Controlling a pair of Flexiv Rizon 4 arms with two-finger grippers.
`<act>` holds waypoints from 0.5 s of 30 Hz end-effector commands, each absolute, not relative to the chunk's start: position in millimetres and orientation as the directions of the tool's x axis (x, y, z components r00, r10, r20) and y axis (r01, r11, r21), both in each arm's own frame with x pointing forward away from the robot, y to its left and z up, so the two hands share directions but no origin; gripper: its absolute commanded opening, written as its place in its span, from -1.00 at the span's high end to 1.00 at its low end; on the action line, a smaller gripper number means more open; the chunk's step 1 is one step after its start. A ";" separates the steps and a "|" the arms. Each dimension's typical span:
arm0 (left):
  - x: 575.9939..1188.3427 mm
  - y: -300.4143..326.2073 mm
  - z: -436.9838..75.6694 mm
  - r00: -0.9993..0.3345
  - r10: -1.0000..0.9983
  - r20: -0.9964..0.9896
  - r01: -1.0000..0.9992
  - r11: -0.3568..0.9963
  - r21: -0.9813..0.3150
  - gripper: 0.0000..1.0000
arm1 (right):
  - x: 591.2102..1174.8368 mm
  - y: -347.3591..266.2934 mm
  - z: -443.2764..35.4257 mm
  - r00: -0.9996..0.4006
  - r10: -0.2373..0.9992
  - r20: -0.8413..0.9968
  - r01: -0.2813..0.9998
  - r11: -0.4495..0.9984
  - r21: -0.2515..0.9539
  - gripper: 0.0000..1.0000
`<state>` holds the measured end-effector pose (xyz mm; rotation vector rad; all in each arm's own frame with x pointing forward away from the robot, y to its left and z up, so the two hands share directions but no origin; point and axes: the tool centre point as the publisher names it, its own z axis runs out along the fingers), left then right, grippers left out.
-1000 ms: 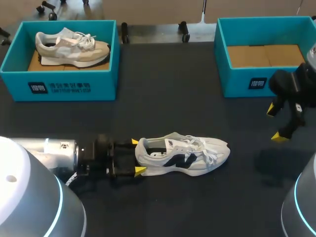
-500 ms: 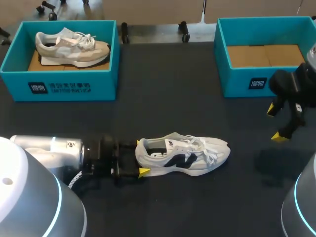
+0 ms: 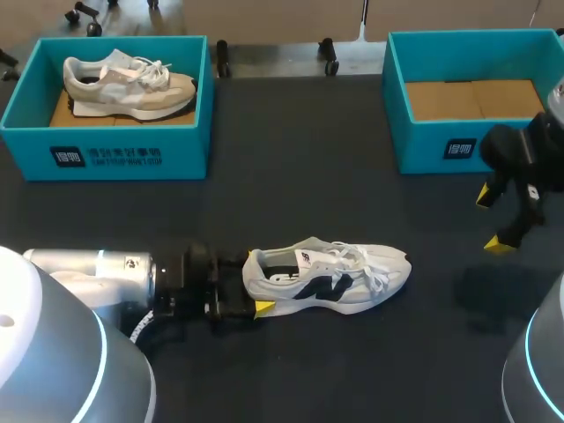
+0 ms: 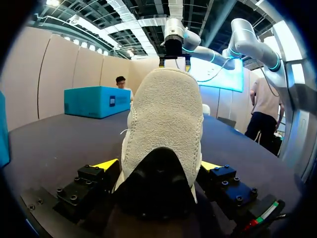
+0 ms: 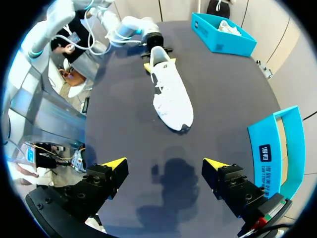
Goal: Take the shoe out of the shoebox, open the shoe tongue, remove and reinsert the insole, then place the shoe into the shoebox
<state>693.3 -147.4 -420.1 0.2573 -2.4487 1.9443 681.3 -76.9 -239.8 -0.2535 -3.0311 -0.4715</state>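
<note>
**Left gripper reaches around the sneaker's heel**

The left gripper (image 3: 254, 282) lies low over the black surface (image 3: 291, 176) and is open around the heel of the white sneaker with the dark side logo (image 3: 326, 280). In the left wrist view its yellow tips appear on both sides of the heel, with the heel's back filling the space between them. A grip this low at the heel would probably pin the shoe upright on its sole. That leaves the tongue, laces and opening free from above for the other arm.

The sneaker stands near the front middle of the surface, toe towards my right, outside both boxes. The right gripper (image 3: 492, 220) hangs empty with its fingers spread, above the surface just in front of the empty teal cardboard shoebox (image 3: 441, 150), well apart from the shoe. It seems parked there until the shoe is held steady. A second teal shoebox (image 3: 106, 154) at the far left holds a beige sneaker (image 3: 128, 84).

A second ago the left gripper sat just behind the heel with both tips showing and spread. It has since slid forward around the heel, so the far tip is now hidden behind the shoe. The right gripper has not moved.
</note>
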 end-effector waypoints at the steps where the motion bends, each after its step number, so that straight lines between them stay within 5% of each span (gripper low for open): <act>1: 688.7 -151.9 -420.1 -0.984 -0.147 0.101 -0.132 0.222 -0.966 -1.00 | 680.5 -76.8 -240.4 -0.984 0.153 0.086 0.172 0.940 0.294 -1.00; 15: 695.1 -162.3 -425.7 -0.974 -0.199 0.105 -0.149 0.218 -0.964 -1.00 | 680.5 -76.8 -240.4 -0.984 0.153 0.086 0.172 0.940 0.294 -1.00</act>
